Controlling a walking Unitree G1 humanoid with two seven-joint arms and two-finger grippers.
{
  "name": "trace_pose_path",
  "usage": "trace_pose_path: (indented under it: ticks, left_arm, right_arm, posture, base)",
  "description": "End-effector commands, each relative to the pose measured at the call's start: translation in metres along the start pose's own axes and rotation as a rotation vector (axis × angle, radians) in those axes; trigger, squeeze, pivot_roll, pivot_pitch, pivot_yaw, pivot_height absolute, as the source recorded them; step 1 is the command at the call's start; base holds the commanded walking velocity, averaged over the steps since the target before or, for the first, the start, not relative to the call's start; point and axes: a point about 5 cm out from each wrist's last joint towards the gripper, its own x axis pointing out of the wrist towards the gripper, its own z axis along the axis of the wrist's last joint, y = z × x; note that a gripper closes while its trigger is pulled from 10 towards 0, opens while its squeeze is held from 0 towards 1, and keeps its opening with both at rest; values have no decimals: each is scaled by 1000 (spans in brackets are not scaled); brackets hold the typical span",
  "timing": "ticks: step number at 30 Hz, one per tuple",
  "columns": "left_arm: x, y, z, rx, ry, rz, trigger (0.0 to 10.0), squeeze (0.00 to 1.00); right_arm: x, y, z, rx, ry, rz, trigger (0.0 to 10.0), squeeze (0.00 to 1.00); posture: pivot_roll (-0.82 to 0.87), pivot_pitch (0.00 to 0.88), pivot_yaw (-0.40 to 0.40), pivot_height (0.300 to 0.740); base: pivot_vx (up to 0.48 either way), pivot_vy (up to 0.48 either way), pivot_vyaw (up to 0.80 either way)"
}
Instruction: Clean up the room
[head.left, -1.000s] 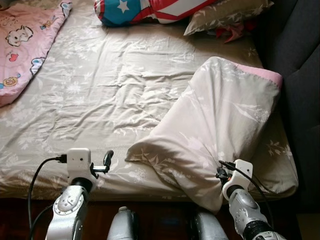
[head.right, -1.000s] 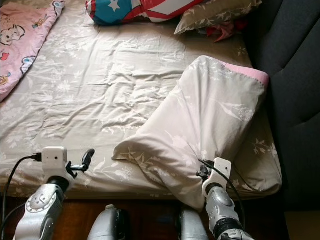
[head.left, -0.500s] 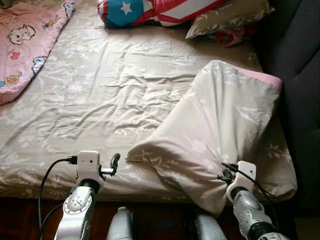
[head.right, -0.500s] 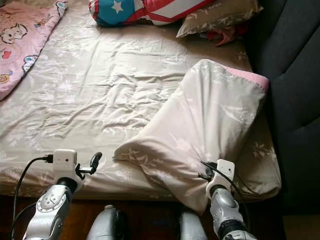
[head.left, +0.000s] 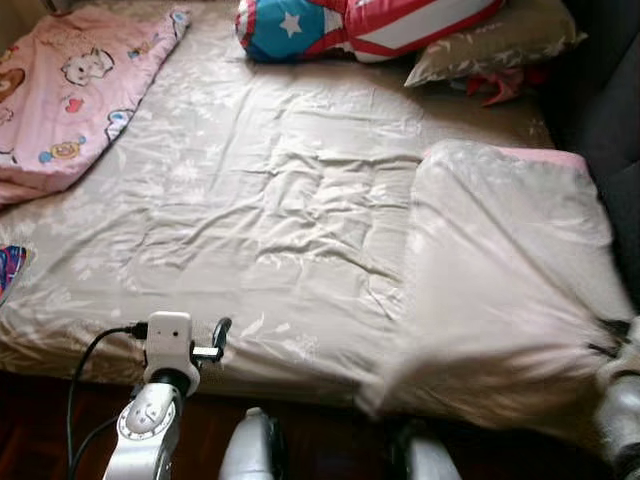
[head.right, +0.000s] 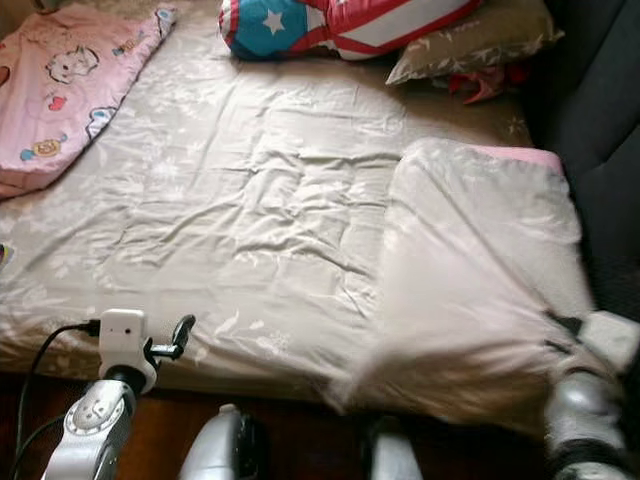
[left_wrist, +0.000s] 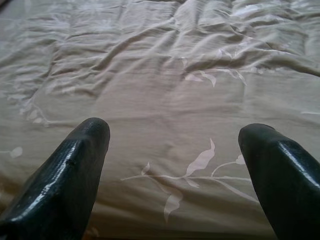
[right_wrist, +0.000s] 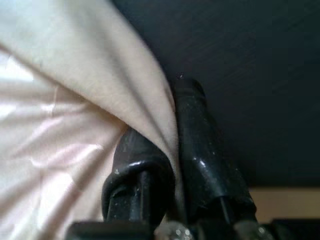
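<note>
A: Where is the quilt (head.left: 505, 300) placed?

B: It is seen folded on the bed (head.left: 250, 200), on the robot's right half, with its long axis running from the foot edge up toward the pillows (head.left: 495, 40). The near end is blurred and hangs at the foot edge. A pink lining is shown along the far end.

A: Right pincer (right_wrist: 172, 150) state?

B: It is clenched on an edge of the quilt; in the right wrist view the pale cloth is pinched between the two black fingers (right_wrist: 200, 130). In the eye views the pincer is placed at the quilt's near right corner, beside the dark headboard-like panel (head.right: 600, 90).

A: Left pincer (left_wrist: 175, 150)?

B: It is released, fingers spread, nothing held. It is hovering over the bare sheet near the foot edge, well apart from the quilt, which lies to its right.

A: Key relation for the next move?

B: The quilt is gripped at one corner only, by the nearer right arm. To spread it, it is judged that it would have to be drawn leftward across its long axis, toward the free left pincer.

A: Other items?

B: A pink cartoon blanket (head.left: 70, 90) is noted far left, and a star-striped cushion (head.left: 340, 22) at the head.
</note>
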Motion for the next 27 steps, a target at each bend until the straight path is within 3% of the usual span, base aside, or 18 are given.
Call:
trace_pose_path:
  ticks: [1,2,3,4,5,7,8,10,11,12,13,14,15,16,18,22,25,27]
  left_arm:
    - [-5,0,-9,24,28,-9,10000,0]
    - [-5,-1,-9,25,29,-13,10000,0]
    - [-5,-2,-10,25,30,-15,10000,0]
    - [-5,-2,-10,24,31,-16,10000,0]
    - [-5,-2,-10,25,32,-18,10000,0]
    - [-5,-2,-10,26,33,-20,10000,0]
    - [-6,-3,-11,28,36,-24,10000,0]
    - [-6,-3,-12,28,37,-25,10000,0]
    - [-6,-3,-12,27,36,-26,10000,0]
    - [-5,-3,-12,26,35,-27,10000,0]
    - [-5,-3,-12,25,35,-28,10000,0]
    - [-5,-4,-13,16,35,-28,10000,0]
    - [-4,-5,-13,9,37,-30,10000,0]
    - [-4,-7,-14,3,39,-34,10000,0]
    - [-5,-11,-20,-37,56,-28,10000,0]
    - [-6,-13,-25,-93,72,-5,10000,0]
    - [-7,-14,-30,-122,91,6,10000,0]
    - [-9,-11,-46,-148,152,28,10000,0]
  right_arm:
    - [4,-25,11,22,-42,-108,0,0]
    - [5,-25,11,21,-35,-102,0,0]
    - [5,-23,10,-5,-27,-89,4392,0]
    - [5,-22,9,-25,-21,-80,4392,0]
    - [4,-19,8,-39,-20,-57,10000,0]
    - [4,-16,7,-44,-21,-40,10000,0]
    - [0,-1,1,-22,-24,17,10000,0]
    - [-4,9,-2,-7,-27,51,10000,0]
    - [-5,12,-2,6,-38,53,10000,565]
    - [-6,14,-2,14,-49,62,10000,839]
    - [-6,15,-1,18,-55,69,10000,839]
    - [-7,19,1,-9,-78,97,10000,969]
    - [-8,23,3,-29,-102,122,10000,412]
    - [-9,27,5,-42,-124,153,10000,0]
    - [-14,40,7,-35,-166,233,10000,0]
    - [-20,51,-5,-28,-138,305,10000,0]
    - [-31,65,-24,54,-66,387,10000,0]
    - [-58,89,-63,-62,2,573,10000,0]
  posture:
    - [-128,214,21,661]
    - [-128,213,23,661]
    - [-128,213,24,661]
    - [-127,212,24,661]
    - [-127,212,24,661]
    - [-125,209,26,661]
    - [-123,206,28,661]
    - [-119,203,29,661]
    - [-116,201,30,661]
    - [-113,198,30,661]
    - [-113,198,30,661]
    - [-112,197,30,661]
    - [-111,195,29,661]
    - [-112,192,28,661]
    - [-120,187,22,661]
    - [-116,183,18,661]
    - [-122,178,13,661]
    - [-122,174,10,665]
  base:
    - [0,0,0]
    - [0,0,0]
    - [0,0,0]
    - [0,0,0]
    - [0,0,0]
    - [0,0,0]
    - [0,0,0]
    - [0,0,0]
    - [0,0,0]
    - [0,0,0]
    - [0,0,0]
    - [0,0,0]
    - [0,0,0]
    - [0,0,0]
    - [0,0,0]
    - [0,0,0]
    - [0,0,0]
    - [0,0,0]
